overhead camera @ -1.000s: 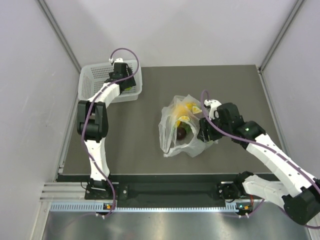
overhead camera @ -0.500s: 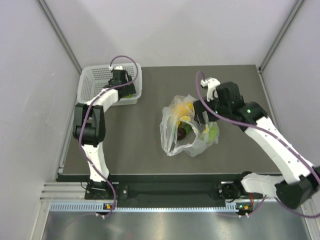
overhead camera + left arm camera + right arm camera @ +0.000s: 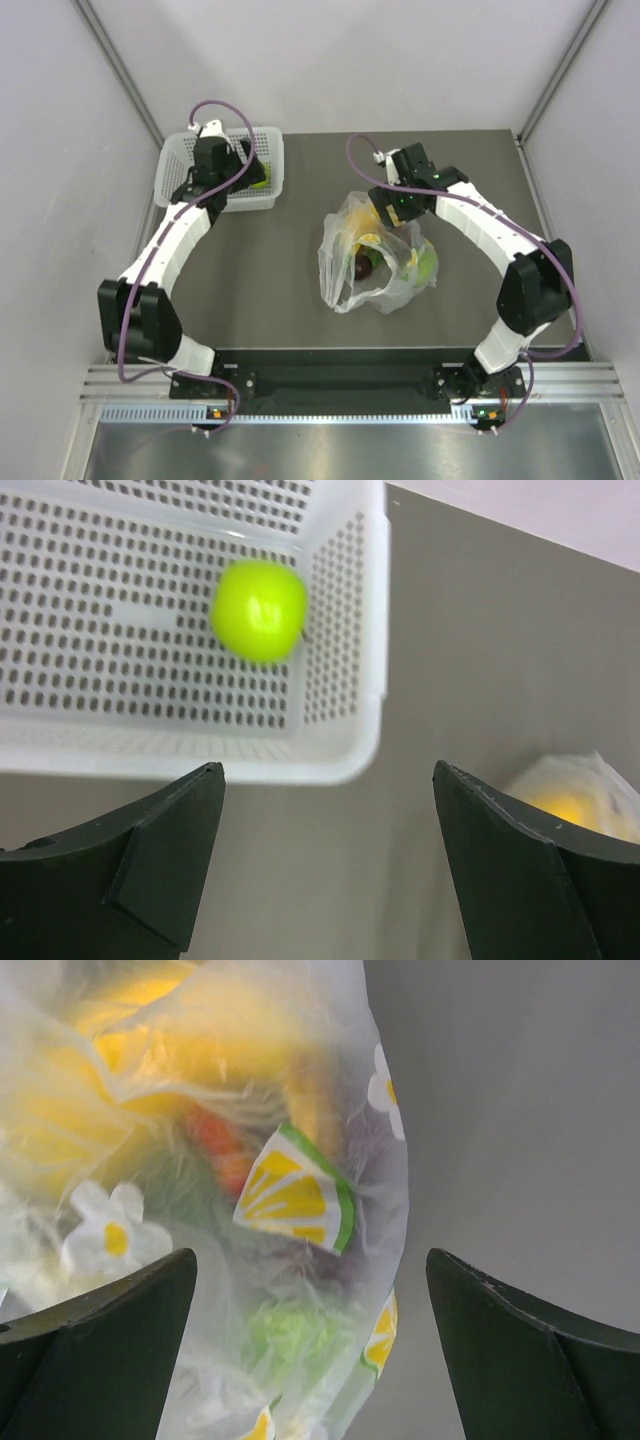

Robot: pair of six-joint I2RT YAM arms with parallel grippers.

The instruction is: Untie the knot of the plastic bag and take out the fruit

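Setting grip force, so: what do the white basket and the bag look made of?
The basket looks like rigid moulded plastic, white and smooth with a slight sheen, pierced by regular rows of slots. The bag looks like thin transparent plastic film, crinkled and glossy, printed with flowers and lemon slices; colours behind show through.

No legible txt/nos.; plastic bag (image 3: 375,255) carries picture prints only.

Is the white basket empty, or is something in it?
Not empty. One round green fruit sits inside the white basket, near its corner.
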